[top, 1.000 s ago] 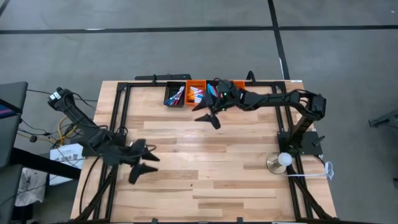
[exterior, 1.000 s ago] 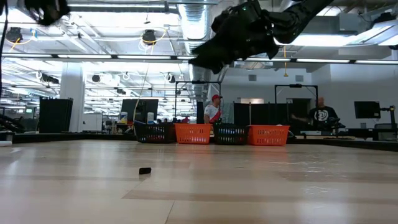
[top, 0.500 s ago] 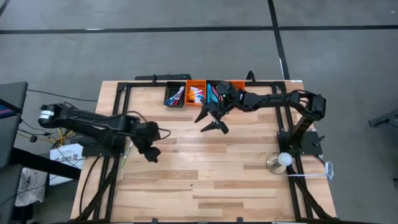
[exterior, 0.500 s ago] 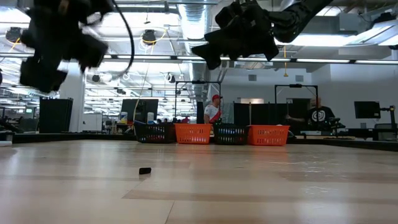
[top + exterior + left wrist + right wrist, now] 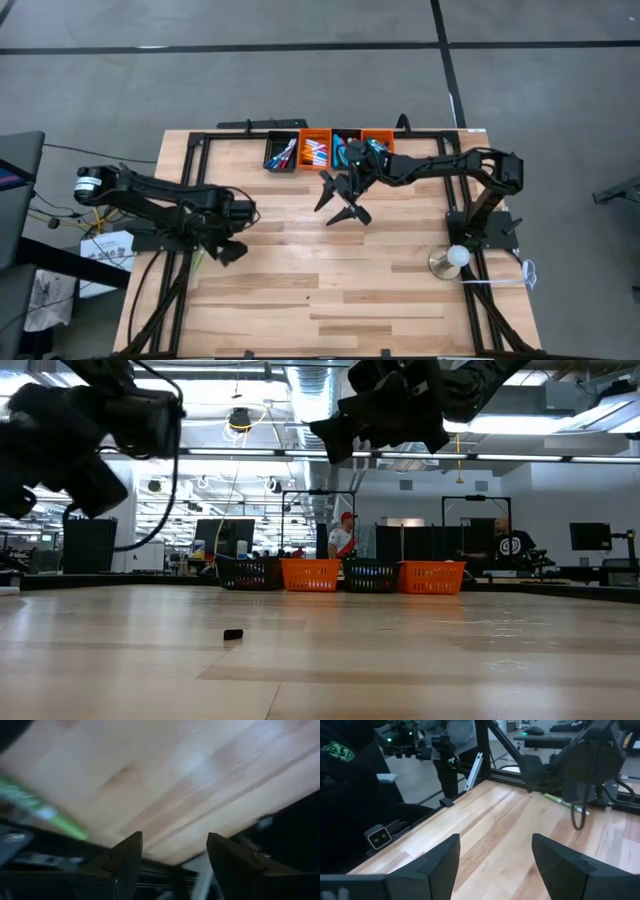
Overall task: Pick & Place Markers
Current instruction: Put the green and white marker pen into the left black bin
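Several coloured markers [image 5: 314, 152] lie in small black and orange bins [image 5: 282, 156] along the table's far edge. One green marker [image 5: 565, 802] lies flat on the wood by the table's left edge, close to my left gripper [image 5: 227, 251]. That gripper hangs open above the table's left side, tipped downward, with nothing between its fingers [image 5: 128, 861]. My right gripper [image 5: 346, 203] hovers open and empty above the table, just on the near side of the bins; the right wrist view shows bare wood between its fingers [image 5: 440, 862].
A small black piece [image 5: 232, 634] lies on the wood toward the middle of the table. A black frame [image 5: 190, 160] runs around the tabletop. A lamp base with a white globe [image 5: 456, 257] stands at the right. People [image 5: 343, 540] stand in the room beyond.
My left arm has swung round over the table's left side; its gripper has rolled, tipped downward and sunk, and now points toward the left edge where the green marker lies. My right gripper has drifted a little toward the near edge and turned. Both have stayed open.
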Robot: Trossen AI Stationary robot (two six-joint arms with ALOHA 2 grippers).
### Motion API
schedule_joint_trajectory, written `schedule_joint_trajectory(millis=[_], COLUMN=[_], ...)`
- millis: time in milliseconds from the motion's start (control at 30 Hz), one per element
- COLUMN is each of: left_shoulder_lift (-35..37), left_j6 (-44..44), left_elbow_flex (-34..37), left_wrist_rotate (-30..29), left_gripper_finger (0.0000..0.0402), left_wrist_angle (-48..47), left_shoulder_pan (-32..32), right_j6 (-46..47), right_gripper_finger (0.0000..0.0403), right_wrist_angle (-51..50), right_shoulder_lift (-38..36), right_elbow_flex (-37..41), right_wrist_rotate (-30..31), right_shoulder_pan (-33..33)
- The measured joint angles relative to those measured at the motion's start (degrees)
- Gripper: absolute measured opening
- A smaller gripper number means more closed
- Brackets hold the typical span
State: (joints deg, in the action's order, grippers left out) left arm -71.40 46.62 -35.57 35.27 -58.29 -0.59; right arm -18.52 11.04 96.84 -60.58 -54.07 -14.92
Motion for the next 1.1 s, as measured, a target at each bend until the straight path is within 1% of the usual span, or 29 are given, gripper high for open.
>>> schedule_joint_trajectory(millis=[100,233,333,433,467,633,800,867,1000,1100], left_shoulder_lift=[0.02,-0.28,-0.59,-0.73,-0.71,0.11,2.68,4.05,8.41,11.93], left_j6=[-3.04,-3.9,-2.39,0.64,1.63,5.24,8.06,8.98,9.43,9.47], left_elbow_flex=[0.0,0.0,1.75,5.56,6.99,14.97,21.79,24.22,27.75,29.1], left_wrist_rotate=[-1.79,-1.38,2.69,6.57,7.42,7.61,5.62,4.81,4.82,4.39], left_gripper_finger=[0.0218,0.0218,0.0218,0.0218,0.0218,0.0218,0.0218,0.0218,0.0218,0.0218], left_wrist_angle=[-1.25,3.64,13.08,27.15,30.57,41.2,53.67,56.24,57.24,56.76], left_shoulder_pan=[0.01,0.01,0.01,0.01,0.01,0.01,0.45,1.1,2.24,2.67], right_j6=[-0.08,0.02,0.01,0.02,0.02,0.02,0.0,0.02,0.02,0.04], right_gripper_finger=[0.024,0.024,0.024,0.024,0.024,0.024,0.024,0.024,0.024,0.024], right_wrist_angle=[-0.11,-0.37,-0.68,-1.11,-1.2,-1.56,-1.64,-1.64,-1.64,-1.64], right_shoulder_lift=[0.0,0.0,0.0,0.0,0.0,0.0,0.0,0.0,0.0,0.0], right_elbow_flex=[0.0,0.0,0.0,0.0,0.0,0.0,0.0,0.0,0.0,0.0], right_wrist_rotate=[-0.01,0.0,-0.02,-0.02,-0.02,0.0,0.02,0.03,0.03,0.05], right_shoulder_pan=[-0.09,-0.13,-0.11,-0.11,-0.11,-0.11,-0.11,-0.11,-0.11,-0.11])
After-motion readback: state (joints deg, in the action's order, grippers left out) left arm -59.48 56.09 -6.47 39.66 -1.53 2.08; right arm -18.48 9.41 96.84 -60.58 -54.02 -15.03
